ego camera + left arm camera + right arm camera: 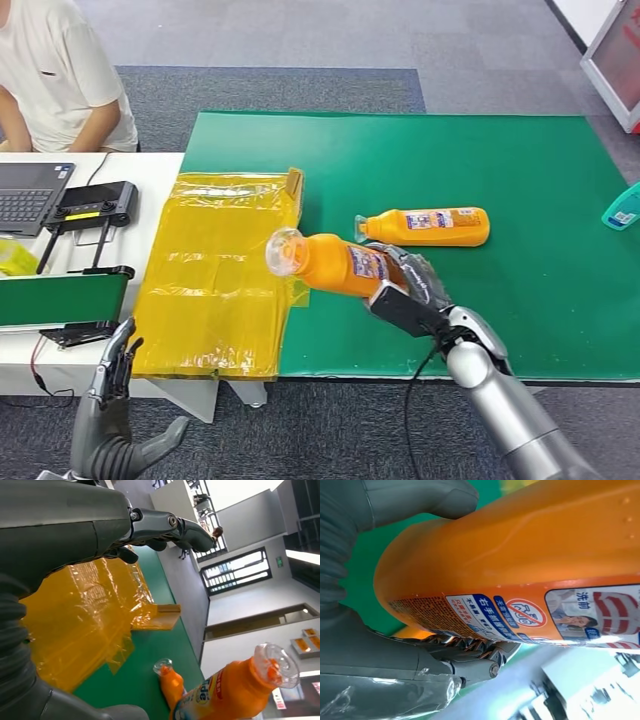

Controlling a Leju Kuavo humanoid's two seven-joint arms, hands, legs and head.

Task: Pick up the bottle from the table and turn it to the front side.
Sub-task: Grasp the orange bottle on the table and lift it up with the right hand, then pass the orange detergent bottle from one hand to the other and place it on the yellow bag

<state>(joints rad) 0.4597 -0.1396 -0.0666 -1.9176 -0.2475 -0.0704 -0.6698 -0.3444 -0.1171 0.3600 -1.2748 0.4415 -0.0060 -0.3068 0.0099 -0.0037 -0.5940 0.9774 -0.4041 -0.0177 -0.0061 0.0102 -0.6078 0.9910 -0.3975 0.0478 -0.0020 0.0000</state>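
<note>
Head view: right hand (411, 285) grasps the orange bottle (340, 262) by its base end, lifted clear of the green surface (528, 150), probably so it can be rotated freely. Long axis near horizontal, clear cap pointing left toward the yellow plastic sheet (215, 270). A second orange bottle (430, 226) lies flat just beyond, cap also left. Left hand (113, 375) hangs low at the near edge, fingers released, holding nothing.

Left wrist view: left hand (162, 527) spread over the sheet; held bottle (234, 690) crosses the corner, cap outward.

Right wrist view: fingers (471, 650) and thumb clamp the bottle (531, 555); a printed warning label faces the camera, so which face is frontward I cannot tell.
</note>
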